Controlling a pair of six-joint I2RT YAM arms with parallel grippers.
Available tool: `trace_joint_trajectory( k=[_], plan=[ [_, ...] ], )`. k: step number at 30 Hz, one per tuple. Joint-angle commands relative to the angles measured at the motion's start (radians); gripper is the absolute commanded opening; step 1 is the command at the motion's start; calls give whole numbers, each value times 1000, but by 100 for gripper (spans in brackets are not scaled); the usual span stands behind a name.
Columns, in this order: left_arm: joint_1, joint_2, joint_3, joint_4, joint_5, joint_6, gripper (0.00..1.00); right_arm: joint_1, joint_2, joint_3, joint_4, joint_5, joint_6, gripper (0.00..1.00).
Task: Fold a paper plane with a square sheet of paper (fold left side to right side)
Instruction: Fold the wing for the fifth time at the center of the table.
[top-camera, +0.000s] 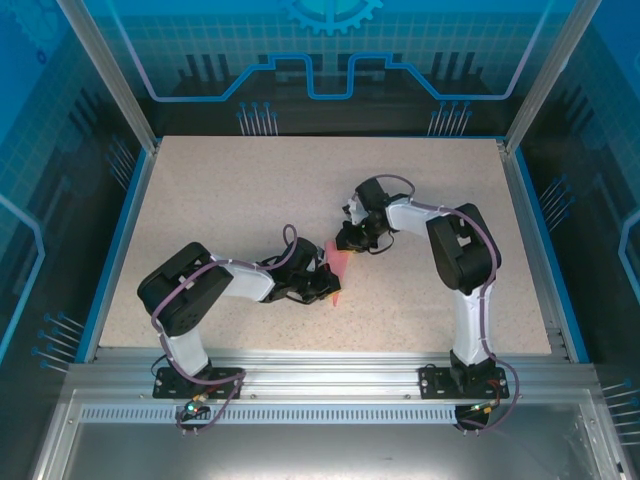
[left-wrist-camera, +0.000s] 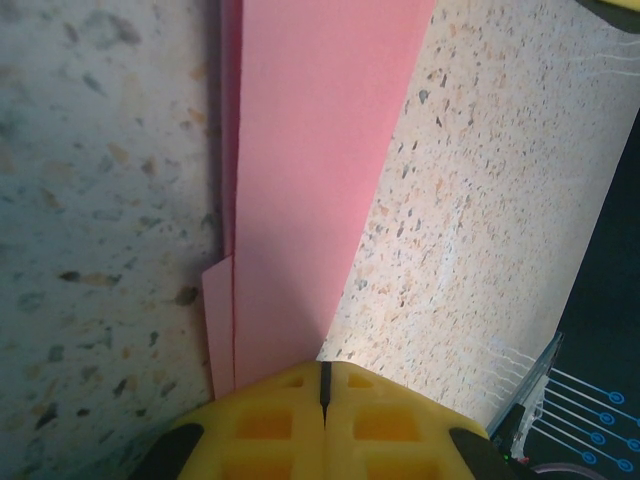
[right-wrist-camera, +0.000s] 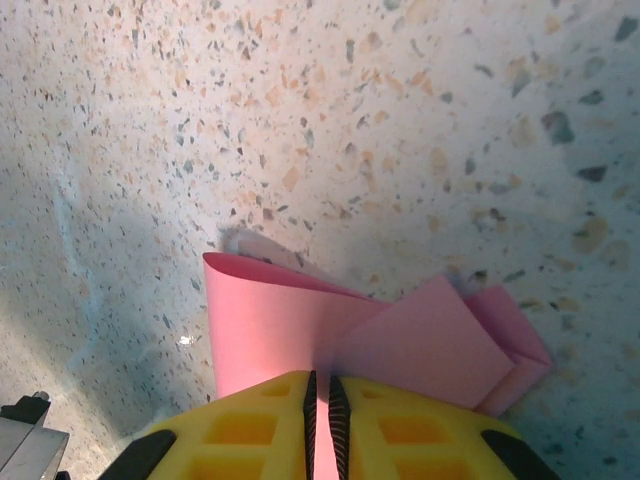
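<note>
The paper plane (top-camera: 338, 268) is pink-red paper folded into a narrow layered strip, lying on the table's middle between the two arms. In the left wrist view the paper plane (left-wrist-camera: 310, 150) runs straight away from my left gripper (left-wrist-camera: 322, 375). Its yellow fingers are shut tight together over the strip's near end, with no paper showing between them. My left gripper (top-camera: 325, 283) sits at the strip's near end. My right gripper (top-camera: 350, 240) is at the far end. In the right wrist view my right gripper (right-wrist-camera: 320, 385) is part open around the paper plane (right-wrist-camera: 420, 340), a pink layer showing in the slit, with flaps curling up ahead.
The speckled beige table (top-camera: 250, 190) stretches bare to the left, back and right of the arms. A blue rim (top-camera: 120, 240) borders it, with metal posts at the back corners and an aluminium rail (top-camera: 320, 365) along the front.
</note>
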Motion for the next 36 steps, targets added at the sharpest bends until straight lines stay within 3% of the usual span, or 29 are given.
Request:
trace_joint_trajectory(
  k=[1,13,36],
  plan=[
    [-15,37,-50,-151,-21,-3,7,-54,64,41,23,110,-30,16],
    [-17,18,-65,-142,-9,5,7,-76,64,73,12,104,-29,17],
    [-128,-76,-78,-300,55,105,8,-62,81,36,25,108,-21,16]
  ],
)
